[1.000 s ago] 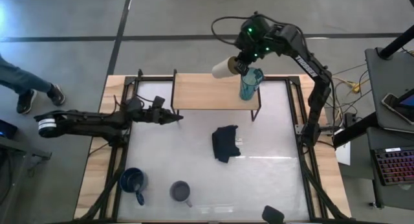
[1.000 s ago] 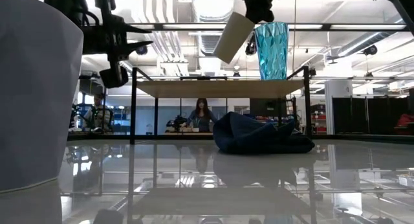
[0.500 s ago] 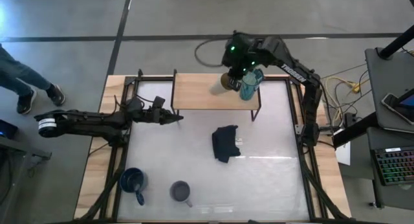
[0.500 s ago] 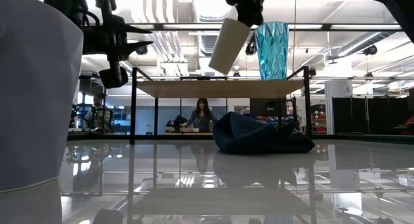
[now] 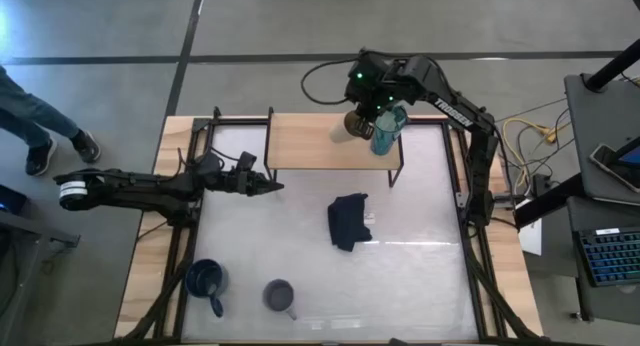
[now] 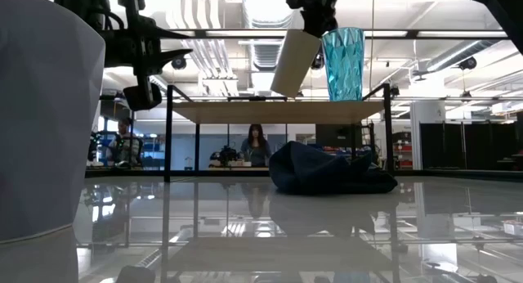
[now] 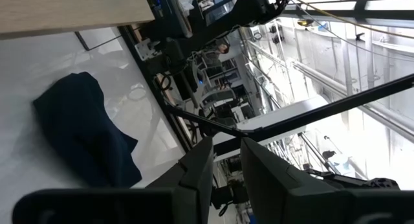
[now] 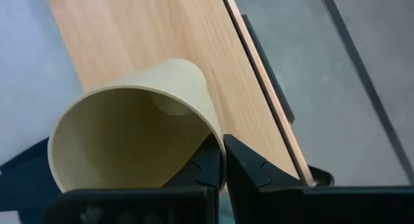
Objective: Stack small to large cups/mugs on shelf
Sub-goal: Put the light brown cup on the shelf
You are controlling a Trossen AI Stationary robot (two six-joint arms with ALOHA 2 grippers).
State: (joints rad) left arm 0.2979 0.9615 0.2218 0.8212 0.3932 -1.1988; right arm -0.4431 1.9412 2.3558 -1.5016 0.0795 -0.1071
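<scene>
My right gripper (image 5: pixel 365 108) is over the right part of the light-wood shelf (image 5: pixel 310 141), shut on the beige cup (image 5: pixel 345 126). The cup is just left of the teal mug (image 5: pixel 388 134), which stands upright on the shelf's right end (image 6: pixel 343 64). My left gripper (image 5: pixel 277 184) waits off the shelf's near left corner, holding nothing, its fingers a narrow gap apart (image 7: pixel 228 143). The dark blue mug (image 5: pixel 205 279) and the grey-lavender mug (image 5: pixel 278 296) stand on the white tabletop near its near left corner. My right gripper pinches the beige cup's rim (image 8: pixel 217 146), one finger inside the mouth and one outside. The fingers come from above, slanting down. The cup (image 6: pixel 294 64) hangs tilted, mouth up toward the gripper, its base low over the shelf board (image 6: pixel 245 111) beside the teal mug.
A crumpled dark navy cloth (image 5: pixel 348 221) lies mid-table in front of the shelf. The board left of the beige cup is bare wood. A person's legs (image 5: pixel 40 126) show beyond the table's far left corner. A large pale shape (image 6: pixel 45 119) fills the low view's left.
My right gripper has carried the beige cup toward the table's near side and down toward the shelf board, close beside the teal mug. The cup has tipped from a strong slant to nearer upright. The gripper has stayed shut on it.
</scene>
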